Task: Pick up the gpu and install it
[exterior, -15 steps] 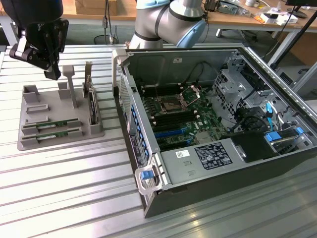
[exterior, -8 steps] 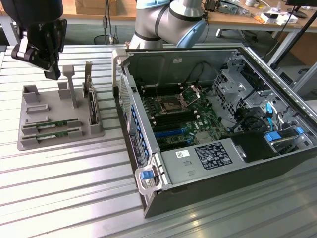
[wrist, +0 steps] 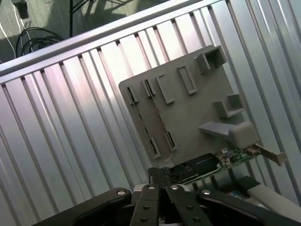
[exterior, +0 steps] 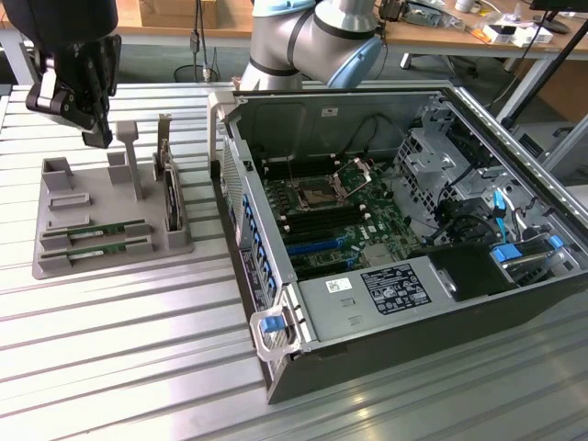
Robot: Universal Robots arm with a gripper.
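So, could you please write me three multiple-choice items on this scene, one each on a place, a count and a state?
1. In the exterior view, where does the grey tray stand relative to the open computer case?
A) at its left
B) at its right
C) inside it

2. How many green sticks lie in the tray?
A) one
B) two
C) four

3. The gripper is:
A) wide open
B) shut on a green stick
C) shut and empty

Answers:
1 A, the tray stands at the exterior view's left of the case.
2 B, two sticks lie side by side in its slots.
3 C, the fingers meet with nothing between them, and both sticks are in the tray.
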